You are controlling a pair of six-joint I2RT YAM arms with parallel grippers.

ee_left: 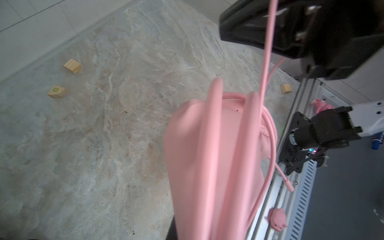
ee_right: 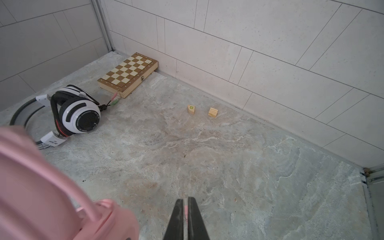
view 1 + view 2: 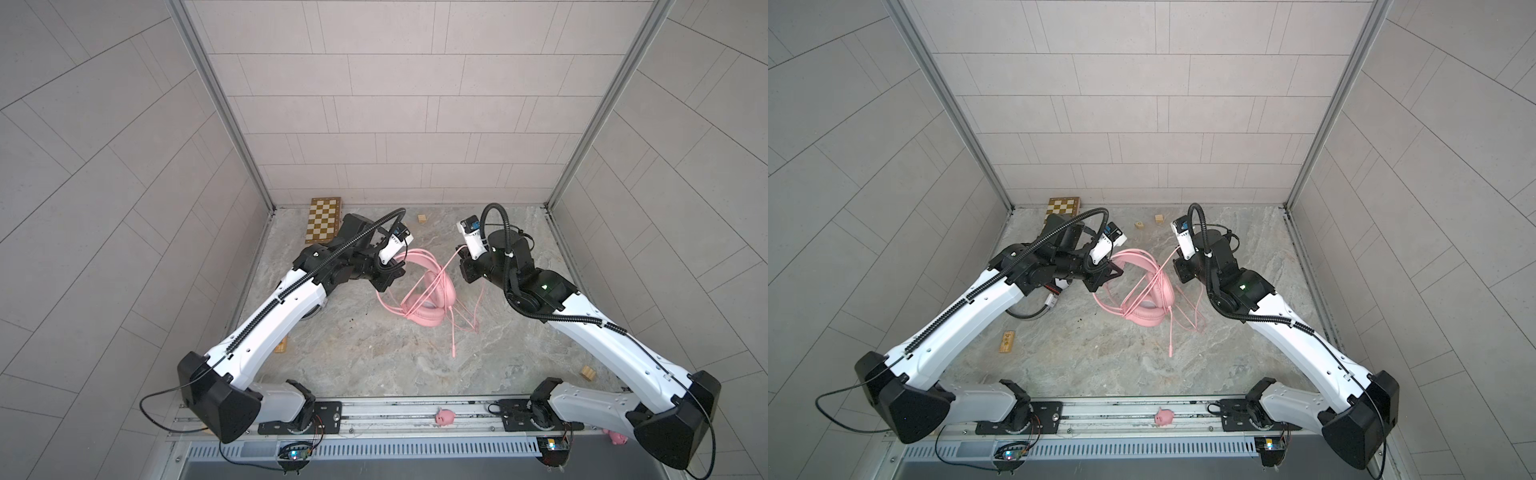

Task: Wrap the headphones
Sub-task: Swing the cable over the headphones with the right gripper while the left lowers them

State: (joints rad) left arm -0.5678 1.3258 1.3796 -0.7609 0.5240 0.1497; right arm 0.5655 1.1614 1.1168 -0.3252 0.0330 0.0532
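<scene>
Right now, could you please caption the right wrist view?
Right gripper pinching the pink cord, white headphones and chessboard behind.

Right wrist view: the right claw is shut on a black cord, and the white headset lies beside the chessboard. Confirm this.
Wrong colour: the right claw is shut on a pink cord, not black, as the right wrist view shows. The white headset does lie beside the chessboard.
</scene>
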